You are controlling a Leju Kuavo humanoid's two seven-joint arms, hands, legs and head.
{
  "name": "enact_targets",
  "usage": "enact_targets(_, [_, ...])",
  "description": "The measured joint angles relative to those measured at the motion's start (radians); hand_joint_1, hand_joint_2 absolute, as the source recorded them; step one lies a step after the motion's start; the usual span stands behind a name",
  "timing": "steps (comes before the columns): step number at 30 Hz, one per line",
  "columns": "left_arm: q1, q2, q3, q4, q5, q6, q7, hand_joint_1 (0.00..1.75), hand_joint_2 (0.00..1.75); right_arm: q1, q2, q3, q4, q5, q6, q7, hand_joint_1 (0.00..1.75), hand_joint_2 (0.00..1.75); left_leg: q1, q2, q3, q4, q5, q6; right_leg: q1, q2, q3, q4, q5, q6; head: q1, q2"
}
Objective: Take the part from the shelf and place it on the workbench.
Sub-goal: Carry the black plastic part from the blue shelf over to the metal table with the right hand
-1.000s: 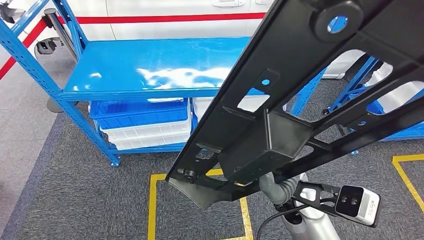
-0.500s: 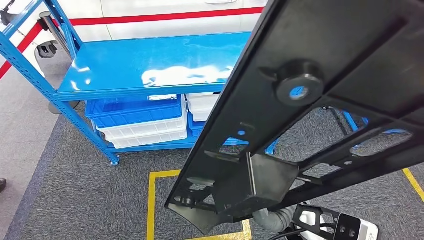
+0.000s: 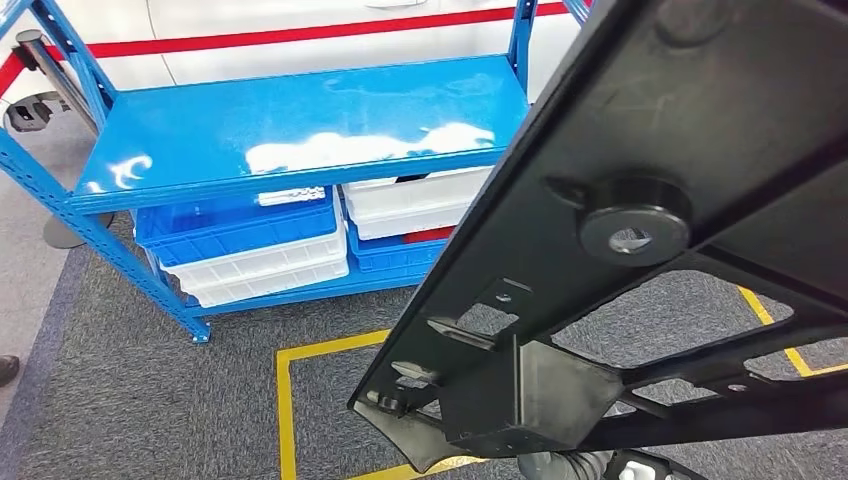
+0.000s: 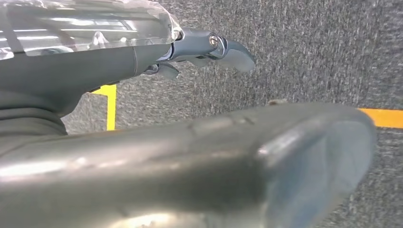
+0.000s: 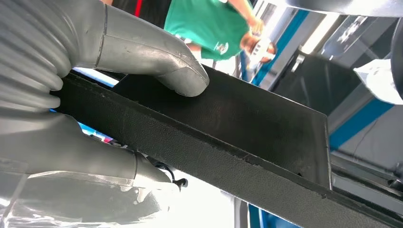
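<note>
Right hand (image 5: 95, 95) grips the part (image 3: 640, 220); left hand (image 4: 209, 47) hangs with nothing held.

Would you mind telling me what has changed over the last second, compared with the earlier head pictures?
The whole view has shifted, so the camera moved: the blue shelf now sits further left and the black part looms larger and closer. The right hand grips the part throughout; the bins stay stacked under the shelf.
</note>
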Motion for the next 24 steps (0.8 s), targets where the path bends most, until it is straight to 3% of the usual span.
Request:
enact_targets(2, [-0.001, 0.003, 0.0, 0.0, -0.005, 0.005, 0.014, 0.0, 0.0, 0.008, -0.003, -0.001, -0.014, 0.008, -0.017, 0.0, 1.75, 1.75, -0.001, 0.015, -0.002, 0.012, -0.007, -0.011, -0.001, -0.031, 0.081, -0.138, 0.048, -0.002, 0.0, 0.0])
enact_targets(4, [-0.002, 0.006, 0.0, 0.0, -0.007, 0.014, 0.024, 0.0, 0.0, 0.011, -0.004, -0.001, -0.023, 0.011, -0.026, 0.0, 1.75, 1.75, -0.005, 0.027, -0.004, 0.022, -0.014, -0.025, 0.003, -0.045, 0.117, -0.208, 0.063, -0.017, 0.0, 0.0])
enact_targets(6, [-0.003, 0.007, 0.0, 0.0, -0.009, 0.021, 0.027, 0.0, 0.0, 0.013, -0.005, -0.001, -0.029, 0.011, -0.03, 0.0, 1.75, 1.75, -0.005, 0.039, -0.003, 0.023, -0.015, -0.036, 0.007, -0.029, 0.112, -0.209, 0.065, -0.035, 0.0, 0.0])
enact_targets(8, [-0.005, 0.005, -0.001, 0.0, -0.018, 0.035, 0.037, 0.0, 0.0, 0.013, -0.005, -0.002, -0.031, 0.011, -0.028, 0.0, 1.75, 1.75, 0.0, 0.027, -0.008, 0.042, -0.032, -0.047, 0.005, -0.015, 0.11, -0.213, 0.07, -0.048, 0.0, 0.0])
enact_targets(10, [-0.004, 0.004, -0.002, 0.0, -0.029, 0.059, 0.056, 0.0, 0.0, 0.013, -0.002, -0.001, -0.033, 0.012, -0.025, 0.0, 1.75, 1.75, 0.004, -0.012, -0.043, 0.128, -0.089, -0.056, 0.003, -0.003, 0.107, -0.216, 0.076, -0.058, 0.0, 0.0])
enact_targets(12, [0.0, 0.004, -0.002, 0.0, -0.036, 0.08, 0.071, 0.0, 0.0, 0.017, 0.001, -0.001, -0.033, 0.012, -0.024, 0.0, 1.75, 1.75, 0.004, -0.035, -0.103, 0.262, -0.155, -0.06, 0.006, 0.015, 0.1, -0.216, 0.08, -0.064, 0.0, 0.0])
enact_targets(13, [0.001, 0.004, -0.002, 0.0, -0.038, 0.087, 0.076, 0.0, 0.0, 0.02, 0.002, 0.0, -0.033, 0.012, -0.023, 0.0, 1.75, 1.75, 0.004, -0.038, -0.124, 0.306, -0.167, -0.059, 0.008, 0.025, 0.098, -0.216, 0.082, -0.066, 0.0, 0.0])
enact_targets(14, [0.003, 0.003, -0.002, 0.0, -0.04, 0.093, 0.079, 0.0, 0.0, 0.024, 0.002, 0.0, -0.033, 0.013, -0.022, 0.0, 1.75, 1.75, 0.004, -0.039, -0.128, 0.315, -0.159, -0.057, 0.01, 0.035, 0.096, -0.216, 0.084, -0.067, 0.0, 0.0])
enact_targets(16, [0.003, 0.002, -0.002, 0.0, -0.042, 0.101, 0.081, 0.0, 0.0, 0.029, 0.003, 0.0, -0.033, 0.015, -0.019, 0.0, 1.75, 1.75, 0.003, -0.049, -0.082, 0.22, -0.095, -0.046, 0.014, 0.057, 0.097, -0.216, 0.086, -0.065, 0.0, 0.0])
enact_targets(18, [0.002, 0.002, -0.003, 0.0, -0.047, 0.103, 0.081, 0.0, 0.0, 0.032, 0.007, 0.002, -0.033, 0.023, -0.021, 0.0, 1.75, 1.75, 0.001, -0.091, -0.02, 0.085, -0.039, -0.029, 0.015, 0.076, 0.096, -0.215, 0.09, -0.061, 0.0, 0.0])
enact_targets(20, [0.002, 0.001, -0.005, 0.0, -0.058, 0.105, 0.084, 0.0, 0.0, 0.039, 0.01, 0.009, -0.034, 0.037, -0.034, 0.0, 1.75, 1.75, -0.003, -0.117, 0.004, 0.026, -0.028, -0.019, 0.012, 0.095, 0.089, -0.215, 0.097, -0.05, 0.0, 0.0])
enact_targets(22, [0.001, -0.001, -0.01, 0.0, -0.066, 0.108, 0.088, 0.0, 0.0, 0.049, 0.01, 0.017, -0.039, 0.049, -0.047, 0.0, 1.75, 1.75, -0.003, -0.1, 0.008, 0.013, -0.021, -0.015, 0.009, 0.109, 0.083, -0.217, 0.104, -0.037, 0.0, 0.0])
enact_targets(24, [-0.001, -0.005, -0.015, 0.0, -0.068, 0.112, 0.091, 0.0, 0.0, 0.055, 0.01, 0.024, -0.044, 0.056, -0.056, 0.0, 1.75, 1.75, 0.002, -0.078, 0.014, -0.007, -0.007, -0.006, 0.012, 0.08, 0.066, -0.185, 0.08, -0.027, 0.0, 0.0])
